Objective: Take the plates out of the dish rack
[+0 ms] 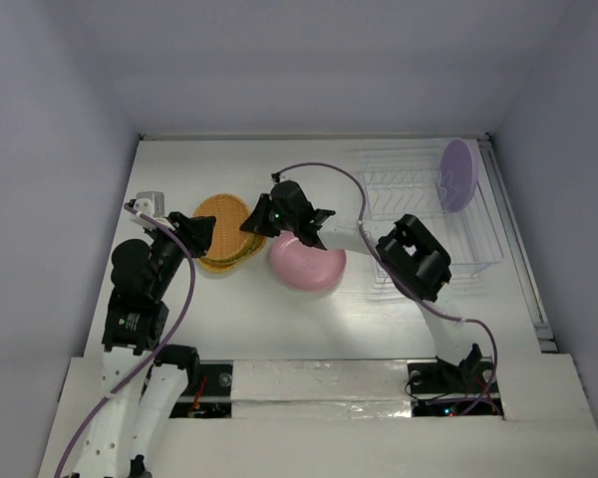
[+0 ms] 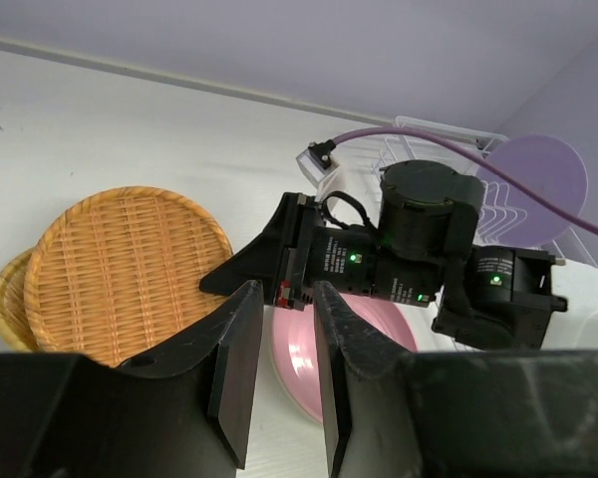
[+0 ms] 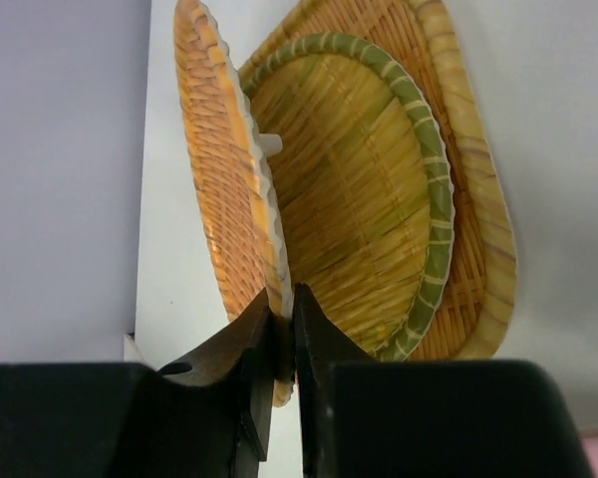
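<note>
Stretching leftward from the counter's near-right corner, pinching the tilted orange plate (image 3: 219, 169) with the right gripper (image 3: 282, 299); left gripper (image 2: 287, 299) narrowly spread, empty.

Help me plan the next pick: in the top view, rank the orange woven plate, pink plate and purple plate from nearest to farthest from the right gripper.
1. the orange woven plate, left-centre, rim clamped in the right gripper.
2. the pink plate, lying just right of it.
3. the purple plate, far right, upright in the dish rack.
</note>
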